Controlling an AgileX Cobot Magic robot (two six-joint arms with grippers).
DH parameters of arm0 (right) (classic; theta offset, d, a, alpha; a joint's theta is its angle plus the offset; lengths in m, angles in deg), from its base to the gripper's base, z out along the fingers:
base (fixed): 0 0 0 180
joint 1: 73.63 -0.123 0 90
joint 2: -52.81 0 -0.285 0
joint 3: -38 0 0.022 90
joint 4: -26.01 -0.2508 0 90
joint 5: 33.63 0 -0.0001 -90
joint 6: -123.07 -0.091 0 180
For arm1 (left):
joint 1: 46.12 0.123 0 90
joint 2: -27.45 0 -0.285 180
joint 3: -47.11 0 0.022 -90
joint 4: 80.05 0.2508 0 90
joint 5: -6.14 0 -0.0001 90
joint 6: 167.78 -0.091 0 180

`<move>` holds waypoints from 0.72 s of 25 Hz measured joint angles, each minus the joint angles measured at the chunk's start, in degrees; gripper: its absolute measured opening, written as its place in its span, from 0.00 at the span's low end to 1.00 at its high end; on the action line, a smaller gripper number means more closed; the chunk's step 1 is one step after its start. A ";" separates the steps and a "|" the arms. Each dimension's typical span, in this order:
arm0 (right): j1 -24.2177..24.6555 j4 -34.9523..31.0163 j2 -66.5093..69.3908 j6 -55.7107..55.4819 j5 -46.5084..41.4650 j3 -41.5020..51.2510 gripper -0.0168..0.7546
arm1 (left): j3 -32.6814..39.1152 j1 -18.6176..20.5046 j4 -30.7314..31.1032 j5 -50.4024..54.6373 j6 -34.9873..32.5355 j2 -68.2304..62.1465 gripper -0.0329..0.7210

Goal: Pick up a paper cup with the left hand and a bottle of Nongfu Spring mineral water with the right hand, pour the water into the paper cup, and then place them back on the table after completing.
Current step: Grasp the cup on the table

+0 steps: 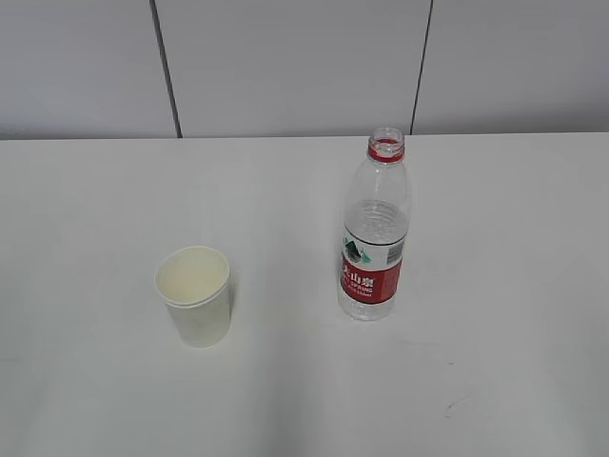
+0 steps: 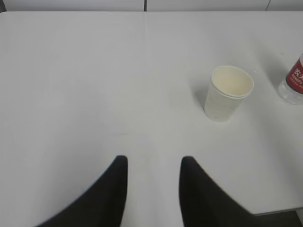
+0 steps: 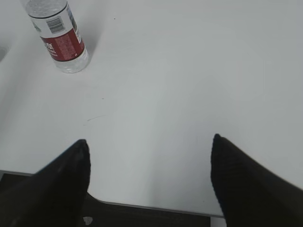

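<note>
A white paper cup (image 1: 194,295) stands upright and empty on the white table (image 1: 95,209), left of centre. It also shows in the left wrist view (image 2: 228,92), ahead and to the right of my left gripper (image 2: 154,161), which is open and empty above the table. A clear uncapped Nongfu Spring bottle (image 1: 375,228) with a red label stands upright to the cup's right. The right wrist view shows its lower part (image 3: 59,38) far ahead and left of my right gripper (image 3: 149,142), which is wide open and empty over the table's front edge. Neither gripper shows in the exterior view.
A grey panelled wall (image 1: 285,67) runs behind the table's far edge. The table's front edge (image 3: 151,208) lies just under my right gripper, with dark floor below. The bottle's base shows at the right edge of the left wrist view (image 2: 293,85).
</note>
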 joint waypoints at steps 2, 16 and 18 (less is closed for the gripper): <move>0.00 0.00 0.00 0.00 0.00 0.00 0.78 | 0.00 0.00 0.00 0.00 0.00 0.00 0.36; 0.00 0.00 0.00 0.00 0.00 0.00 0.77 | 0.00 0.00 0.00 0.00 0.00 0.00 0.36; 0.00 0.00 0.00 0.00 0.00 0.00 0.77 | 0.00 0.00 0.00 0.00 0.00 0.00 0.36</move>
